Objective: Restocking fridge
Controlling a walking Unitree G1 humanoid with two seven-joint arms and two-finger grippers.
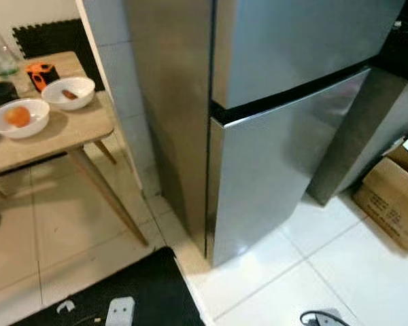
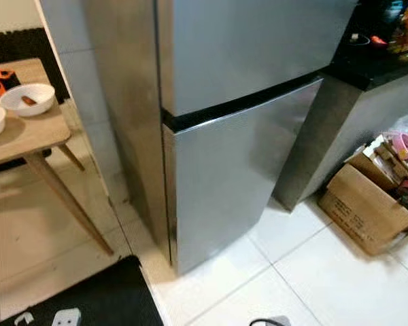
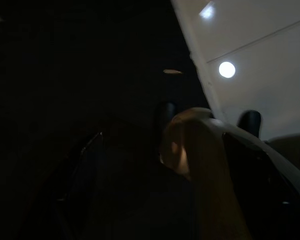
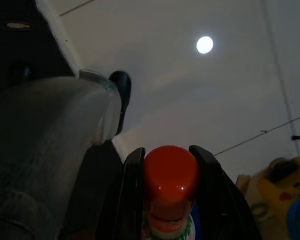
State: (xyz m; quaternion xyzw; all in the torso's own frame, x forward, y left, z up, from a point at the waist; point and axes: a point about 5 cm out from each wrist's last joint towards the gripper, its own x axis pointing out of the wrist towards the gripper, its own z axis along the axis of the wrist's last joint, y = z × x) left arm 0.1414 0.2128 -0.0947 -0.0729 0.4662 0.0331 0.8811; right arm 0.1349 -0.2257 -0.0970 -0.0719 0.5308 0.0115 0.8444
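Observation:
A steel two-door fridge (image 1: 279,136) stands straight ahead, with both the upper door (image 2: 251,47) and the lower door (image 2: 238,176) closed. In the right wrist view my right gripper (image 4: 168,151) hangs low over the white floor tiles. It is shut on the neck of a bottle with a red cap (image 4: 170,175), one black finger (image 4: 132,180) on each side of it. My left arm is moving, and its wrist view is very dark. A tan rounded shape (image 3: 200,155) there cannot be made out.
A wooden table (image 1: 68,132) stands left of the fridge. It carries a white bowl with an orange (image 1: 18,116), a second white bowl (image 1: 69,92) and an orange-and-black tool (image 1: 41,73). A black mat (image 1: 136,292) lies by my feet. A cardboard box (image 2: 367,210) sits under the dark counter (image 2: 374,61) on the right.

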